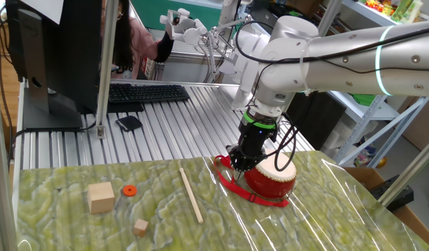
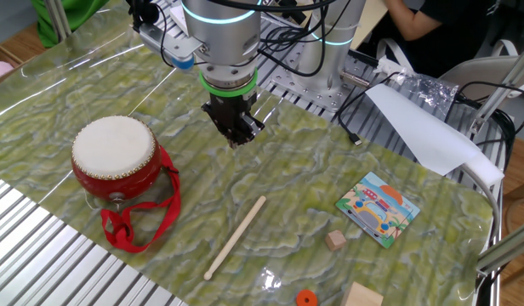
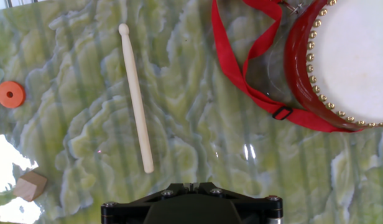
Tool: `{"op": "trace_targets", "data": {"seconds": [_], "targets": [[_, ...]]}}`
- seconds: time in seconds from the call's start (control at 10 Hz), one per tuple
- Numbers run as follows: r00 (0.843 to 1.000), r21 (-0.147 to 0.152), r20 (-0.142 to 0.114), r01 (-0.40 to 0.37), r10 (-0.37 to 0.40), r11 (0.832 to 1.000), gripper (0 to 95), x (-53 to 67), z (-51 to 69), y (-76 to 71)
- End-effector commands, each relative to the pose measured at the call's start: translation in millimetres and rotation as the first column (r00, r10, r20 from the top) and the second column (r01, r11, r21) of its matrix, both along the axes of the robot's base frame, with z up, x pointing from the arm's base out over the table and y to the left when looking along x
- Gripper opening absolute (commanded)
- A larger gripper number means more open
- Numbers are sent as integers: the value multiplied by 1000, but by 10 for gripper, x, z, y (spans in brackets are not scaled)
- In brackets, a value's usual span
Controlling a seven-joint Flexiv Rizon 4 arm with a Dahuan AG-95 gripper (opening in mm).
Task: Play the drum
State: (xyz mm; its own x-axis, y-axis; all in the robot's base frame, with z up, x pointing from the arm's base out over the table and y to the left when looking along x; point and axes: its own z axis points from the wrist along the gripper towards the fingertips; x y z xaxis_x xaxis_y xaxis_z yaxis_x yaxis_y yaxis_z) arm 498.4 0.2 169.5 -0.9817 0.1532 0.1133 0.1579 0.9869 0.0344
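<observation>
The drum [image 1: 274, 176] is small and round, with a red body, a cream skin top and a red strap loop [image 1: 251, 193]. It stands on the green marbled mat at the right of one fixed view and at the left of the other fixed view [image 2: 115, 158]. In the hand view it fills the top right corner [image 3: 353, 56]. A thin wooden stick [image 1: 191, 194] lies loose on the mat [image 2: 235, 236], [image 3: 136, 96]. My gripper [image 2: 236, 136] hangs well above the mat between drum and stick, beside the drum, fingers pressed together and empty.
A tan wooden cube [image 1: 102, 197], a smaller block [image 1: 141, 226] and an orange disc [image 1: 129, 190] lie on the mat's left part. A picture card [image 2: 378, 207] lies on the mat. A keyboard [image 1: 146, 93] and monitor stand behind.
</observation>
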Motion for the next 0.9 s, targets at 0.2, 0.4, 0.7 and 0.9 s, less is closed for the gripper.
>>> {"op": "trace_targets", "data": {"seconds": [0.2, 0.4, 0.7, 0.9], "targets": [[1000, -1, 0, 11, -11, 1000, 0, -1, 1, 0], [1000, -2, 0, 27, -27, 1000, 0, -1, 1, 0], [999, 6, -5, 49, -49, 999, 0, -1, 1, 0], [998, 19, -11, 65, -65, 998, 0, -1, 0, 0]]}}
